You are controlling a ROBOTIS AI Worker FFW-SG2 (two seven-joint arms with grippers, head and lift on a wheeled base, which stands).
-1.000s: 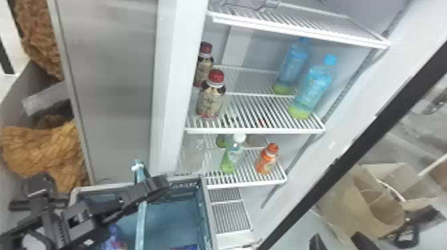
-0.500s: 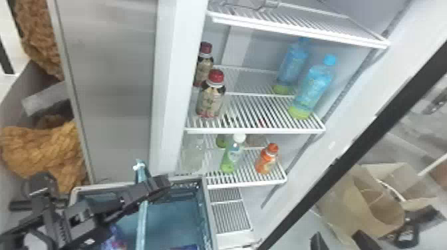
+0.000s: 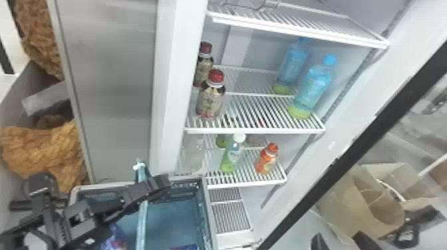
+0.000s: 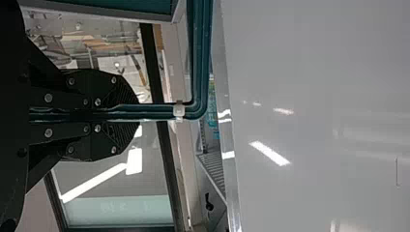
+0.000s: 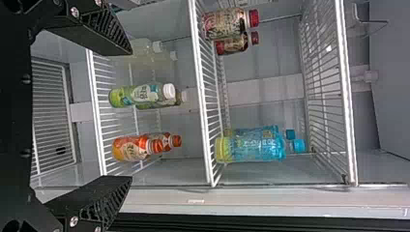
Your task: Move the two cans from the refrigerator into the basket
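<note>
My left gripper [image 3: 156,187] is over the blue basket [image 3: 207,216], at its raised handle [image 3: 142,219]. In the left wrist view that gripper [image 4: 133,114] is shut around the teal handle bar [image 4: 150,111]. Low at the right of the head view is my right gripper [image 3: 337,242]; in its wrist view its fingers are spread, and the gripper [image 5: 130,115] holds nothing, facing the open refrigerator. Bottles stand on the refrigerator shelves: red-capped [image 3: 210,101], blue [image 3: 311,88], green with a white cap [image 3: 232,154] and orange [image 3: 266,159].
Wire shelf edges [image 3: 256,130] run across the refrigerator above and below the bottles. The dark-edged door frame [image 3: 349,131] slants along the right, with a brown paper bag [image 3: 372,202] beyond. Colourful packages [image 3: 114,237] lie in the basket.
</note>
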